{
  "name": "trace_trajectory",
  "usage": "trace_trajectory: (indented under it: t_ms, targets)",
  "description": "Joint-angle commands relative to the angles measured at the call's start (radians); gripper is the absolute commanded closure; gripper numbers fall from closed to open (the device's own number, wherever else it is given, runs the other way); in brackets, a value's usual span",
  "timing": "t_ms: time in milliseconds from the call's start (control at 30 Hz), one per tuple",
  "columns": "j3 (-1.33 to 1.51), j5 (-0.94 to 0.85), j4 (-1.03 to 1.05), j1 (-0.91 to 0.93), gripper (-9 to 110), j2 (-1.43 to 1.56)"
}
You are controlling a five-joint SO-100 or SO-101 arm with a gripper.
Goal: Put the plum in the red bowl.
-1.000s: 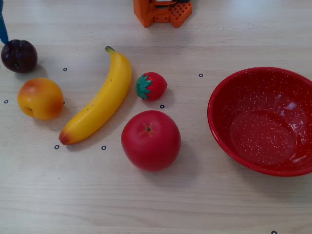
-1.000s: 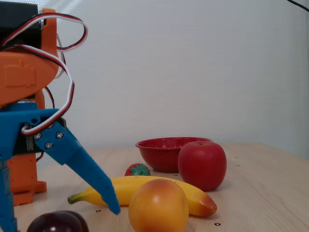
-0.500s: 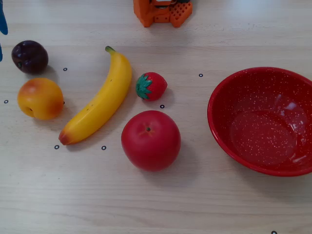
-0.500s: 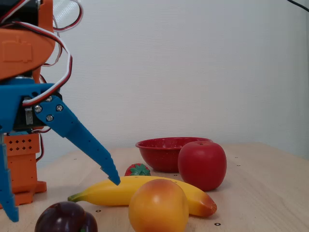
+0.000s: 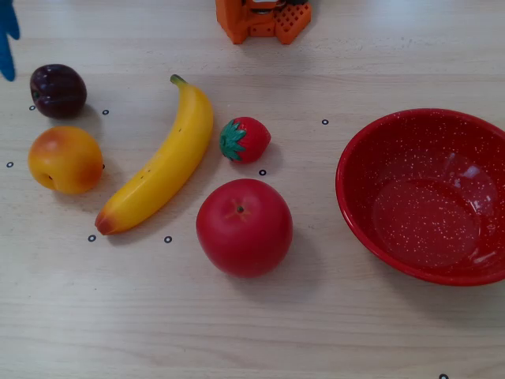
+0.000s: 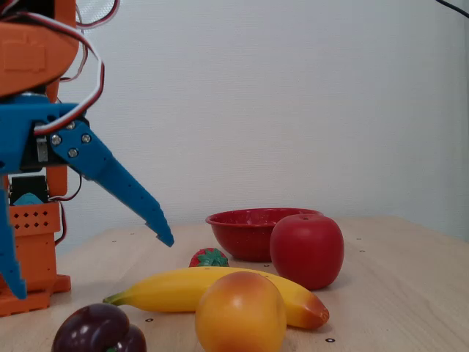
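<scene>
The gripper (image 6: 91,268) hangs with its blue fingers (image 6: 121,192) spread wide above the plum (image 5: 57,91), which sits loose on the table beside the peach (image 5: 65,159), well apart from the red bowl (image 5: 371,146), so it should come straight down astride it before closing.

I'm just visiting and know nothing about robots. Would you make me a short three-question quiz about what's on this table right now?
1. True or false: the plum already lies in the red bowl.
2. In the view from above, which fruit lies nearest the plum? A) apple B) peach C) strawberry
3. Fill in: in the side view the gripper hangs above the table with its jaws ____.

Key: 1 false, the plum sits on the table and the bowl is empty. 2 B. 3 open.
</scene>
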Motion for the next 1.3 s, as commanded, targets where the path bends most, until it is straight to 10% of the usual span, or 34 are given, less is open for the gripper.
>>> trace_trajectory:
  t_ms: [0,1267]
  targets:
    - [0.032,0.026,0.147,-0.020,49,0.189]
    - [0.310,-0.002,-0.304,-0.060,49,0.008]
